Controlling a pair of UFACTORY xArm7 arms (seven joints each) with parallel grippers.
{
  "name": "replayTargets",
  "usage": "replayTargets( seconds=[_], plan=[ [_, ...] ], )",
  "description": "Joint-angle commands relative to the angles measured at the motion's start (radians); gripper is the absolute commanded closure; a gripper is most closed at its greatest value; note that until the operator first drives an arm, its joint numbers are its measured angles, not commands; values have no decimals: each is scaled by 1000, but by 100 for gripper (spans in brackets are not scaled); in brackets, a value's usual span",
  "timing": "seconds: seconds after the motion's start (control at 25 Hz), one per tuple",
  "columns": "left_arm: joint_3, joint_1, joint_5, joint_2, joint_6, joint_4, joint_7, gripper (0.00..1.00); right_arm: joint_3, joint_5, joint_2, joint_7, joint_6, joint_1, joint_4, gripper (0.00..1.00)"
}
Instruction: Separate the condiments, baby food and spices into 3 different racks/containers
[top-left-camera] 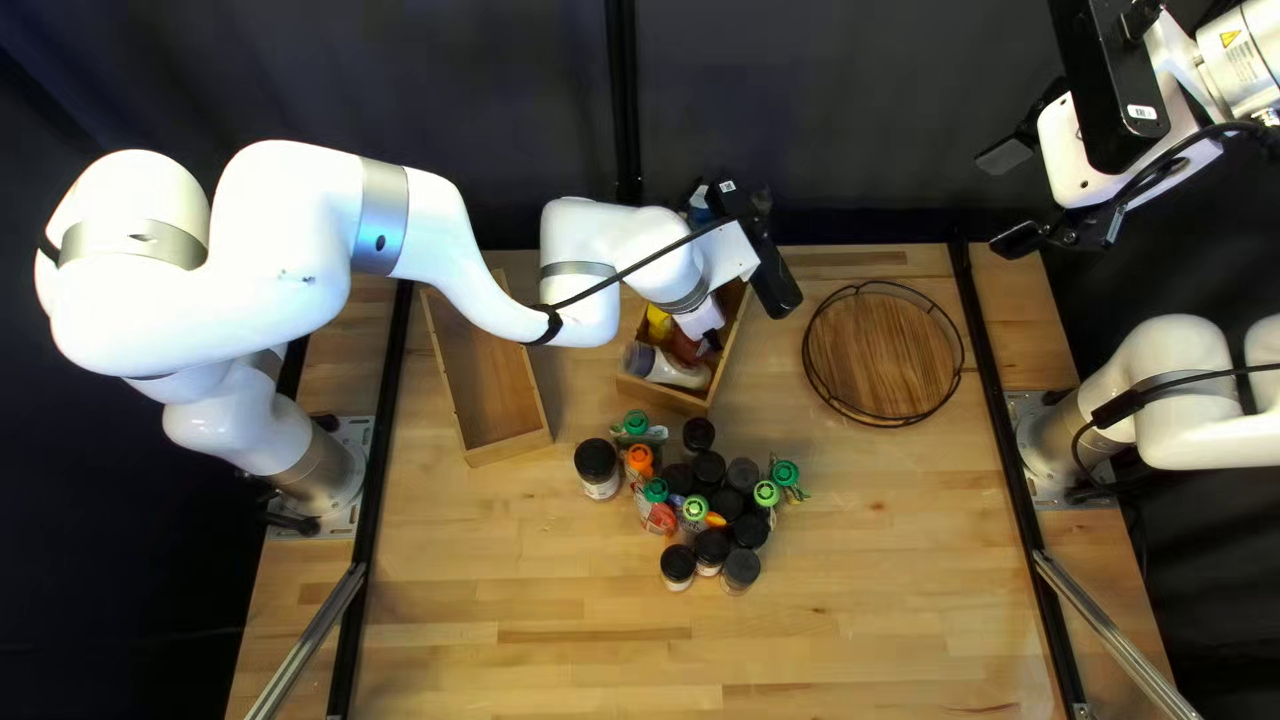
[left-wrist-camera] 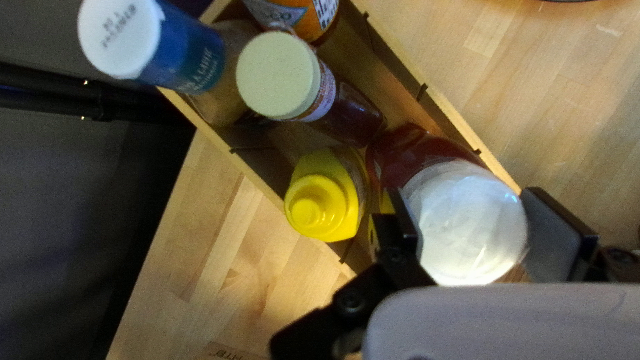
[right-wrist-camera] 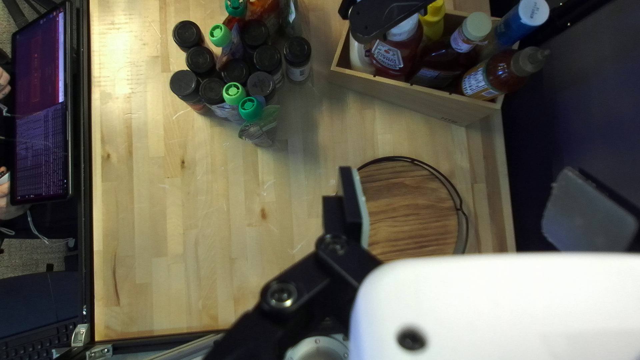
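Note:
My left gripper [top-left-camera: 770,263] is over the filled wooden crate [top-left-camera: 663,398] in the top left view. In the left wrist view my left gripper [left-wrist-camera: 470,227] is shut on the white cap of a red ketchup bottle [left-wrist-camera: 427,157], which stands in the crate. Beside it are a yellow bottle [left-wrist-camera: 327,200], a cream-capped dark bottle [left-wrist-camera: 280,77] and a blue-topped bottle [left-wrist-camera: 150,43]. Black-capped spice jars [top-left-camera: 708,467] and green- or orange-capped pouches [top-left-camera: 640,458] cluster mid-table. High at the right, my right gripper [top-left-camera: 1014,198] is open; in its wrist view, the gripper [right-wrist-camera: 470,210] holds nothing.
An empty wooden crate [top-left-camera: 496,380] lies left of the filled one. The round wooden tray [top-left-camera: 883,354] with a black wire rim sits at the right. A laptop [right-wrist-camera: 40,107] and a person's hand [right-wrist-camera: 5,83] are beyond the table's edge in the right wrist view.

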Motion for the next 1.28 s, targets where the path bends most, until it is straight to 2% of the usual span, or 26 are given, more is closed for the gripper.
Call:
replayTargets(
  seconds=[0.04,0.28,0.48,0.64,0.8,1.12,1.28],
  plan=[
    [-8,-5,-14,-5,29,19,10,0,0,0,0,0,0,0,0,0],
    [-30,-20,-67,-50,119,54,50,0,0,0,0,0,0,0,0,0],
    [-64,-48,-198,-104,260,102,159,0,0,0,0,0,0,0,0,0],
    [-94,-85,-325,-170,330,74,341,0,0,0,0,0,0,0,0,0],
    [-125,-128,-396,-208,392,62,484,0,0,0,0,0,0,0,0,0],
    [-160,-190,-458,-266,413,-17,765,0,0,0,0,0,0,0,0,0],
    [-154,-192,-456,-318,381,-107,836,0,0,0,0,0,0,0,0,0]
  ],
)
